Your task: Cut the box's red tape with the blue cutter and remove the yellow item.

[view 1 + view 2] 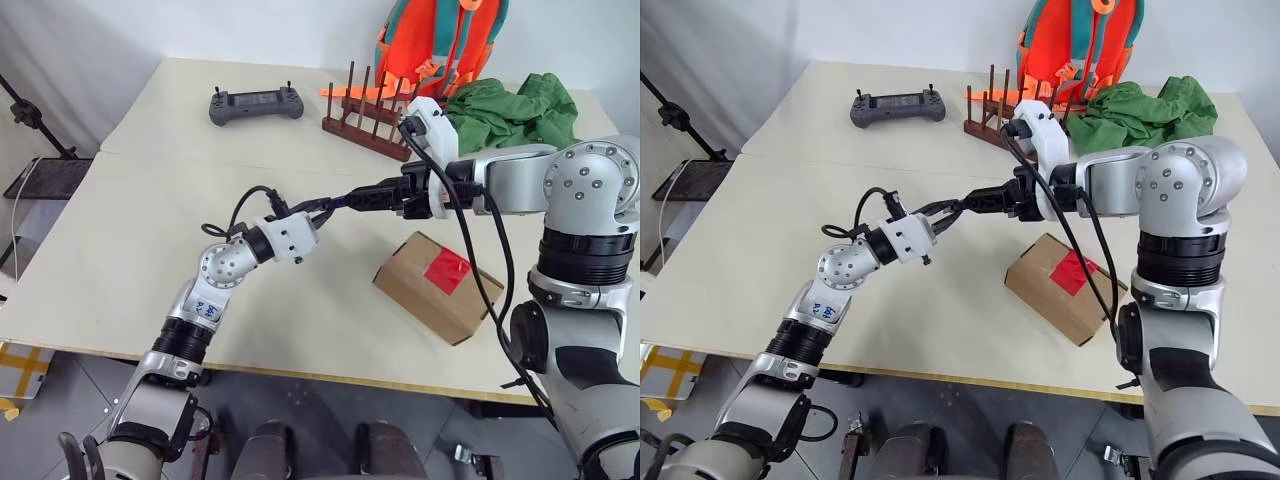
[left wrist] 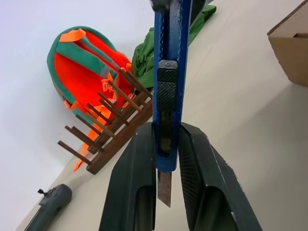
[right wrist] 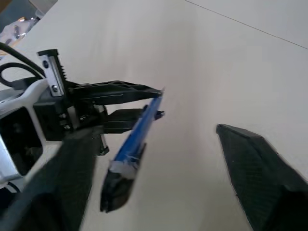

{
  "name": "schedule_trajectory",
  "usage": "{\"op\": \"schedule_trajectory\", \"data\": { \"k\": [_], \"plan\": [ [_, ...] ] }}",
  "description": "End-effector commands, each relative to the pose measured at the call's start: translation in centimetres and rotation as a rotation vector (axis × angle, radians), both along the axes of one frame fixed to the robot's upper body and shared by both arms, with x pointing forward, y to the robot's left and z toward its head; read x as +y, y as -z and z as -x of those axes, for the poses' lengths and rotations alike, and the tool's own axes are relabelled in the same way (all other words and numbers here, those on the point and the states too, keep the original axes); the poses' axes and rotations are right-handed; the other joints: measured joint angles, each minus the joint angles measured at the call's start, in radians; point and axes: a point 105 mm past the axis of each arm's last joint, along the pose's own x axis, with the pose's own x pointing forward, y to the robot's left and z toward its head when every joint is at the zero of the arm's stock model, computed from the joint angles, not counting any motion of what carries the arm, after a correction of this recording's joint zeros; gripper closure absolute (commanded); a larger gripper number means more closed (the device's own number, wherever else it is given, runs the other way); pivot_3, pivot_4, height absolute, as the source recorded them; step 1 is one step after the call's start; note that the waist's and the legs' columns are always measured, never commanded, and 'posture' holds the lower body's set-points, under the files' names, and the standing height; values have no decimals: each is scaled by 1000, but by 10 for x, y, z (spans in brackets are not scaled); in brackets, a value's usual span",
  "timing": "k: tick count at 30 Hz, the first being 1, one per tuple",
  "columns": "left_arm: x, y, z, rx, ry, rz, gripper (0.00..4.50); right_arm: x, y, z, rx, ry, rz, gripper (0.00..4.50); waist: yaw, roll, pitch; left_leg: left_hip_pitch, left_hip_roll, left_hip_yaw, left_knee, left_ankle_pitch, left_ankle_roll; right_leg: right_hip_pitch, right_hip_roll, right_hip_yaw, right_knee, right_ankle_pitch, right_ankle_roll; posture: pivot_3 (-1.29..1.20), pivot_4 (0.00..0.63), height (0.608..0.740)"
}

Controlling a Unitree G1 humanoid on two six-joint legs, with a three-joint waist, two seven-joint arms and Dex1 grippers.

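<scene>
This looks like a robotics lab or test room, not a home. Two plain pale tabletops (image 1: 150, 250) are pushed together edge to edge against a bare white wall. A grey handheld game-style controller (image 1: 256, 104) lies on the far one, near a dark wooden peg rack (image 1: 368, 122). A black tripod stand (image 1: 35, 120) with a tray stands to one side, cables trailing onto the grey floor.

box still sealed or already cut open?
Sealed. The box sits closed on the table, flaps down, with the red tape unbroken across its top. The blue cutter is held in the left hand, away from it.
</scene>
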Motion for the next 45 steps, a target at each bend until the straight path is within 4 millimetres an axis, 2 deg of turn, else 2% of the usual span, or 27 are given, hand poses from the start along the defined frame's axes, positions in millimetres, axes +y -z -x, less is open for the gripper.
{"op": "schedule_trajectory", "data": {
  "k": [1,8,9,13,14,19,22,26,30,34,36,38,41,45],
  "plan": [
    [-2,-20,4,-68,11,30,4105,1,-15,3,-51,-6,-21,1975,0,0,0,0,0,0,0,0,0,0,0,0,0,0,0,0,150,740],
    [-1,-19,1,-53,-1,38,4105,2,-15,8,-66,-33,-5,4295,0,0,0,0,0,0,0,0,0,0,0,-1,0,0,0,0,150,740],
    [0,-19,-1,-43,-5,41,4105,2,-15,9,-68,-36,-5,4349,0,0,0,0,0,0,0,0,0,0,0,-1,0,0,0,0,150,740],
    [1,-17,-6,-8,-14,15,4105,2,-17,9,-80,-33,-7,4344,0,0,0,0,0,0,0,0,0,0,0,-1,0,0,0,0,150,740],
    [1,-17,-6,-14,-14,16,3414,1,-18,9,-84,-30,-7,4344,0,0,0,0,0,0,0,0,0,0,0,-1,0,0,0,0,150,740],
    [7,-17,-10,33,-34,52,1965,-3,-25,8,-111,-10,-14,4344,-1,0,0,0,0,0,0,0,0,0,0,-1,0,0,0,0,150,740],
    [20,-15,-9,197,-15,128,1109,-11,-31,5,-133,14,-21,4344,-2,0,0,0,-1,-1,0,0,0,0,0,-1,0,0,0,0,150,740],
    [45,-18,-7,270,-26,212,2,-20,-36,2,-165,52,-19,4344,-7,0,0,0,0,-1,0,0,0,0,0,-1,0,0,0,0,150,740],
    [74,-11,-5,427,-38,323,0,-34,-44,-3,-204,101,-22,4344,-20,0,0,0,0,-2,0,0,0,0,0,-1,1,0,0,0,150,740],
    [82,6,13,635,26,370,0,-45,-49,-4,-242,131,-20,4344,-25,0,0,0,0,-2,-1,0,0,0,0,0,1,0,0,0,150,740],
    [74,22,29,796,45,364,0,-53,-56,-4,-277,155,-25,4344,-25,0,0,0,0,-2,-1,0,0,0,0,0,1,0,0,0,150,740],
    [63,27,41,858,79,359,0,-59,-61,-2,-313,173,-30,4344,-23,0,0,0,0,-3,-1,0,0,0,0,1,1,0,0,0,150,740],
    [26,22,67,966,260,405,0,-71,-65,6,-376,191,-22,4344,-13,0,0,-1,-1,-5,0,0,0,1,-1,2,1,0,0,0,150,740],
    [2,14,81,989,353,414,0,-78,-64,16,-404,192,-12,4344,-8,0,0,-1,-2,-4,0,0,1,2,-2,3,0,0,0,0,150,740]
  ]
}}
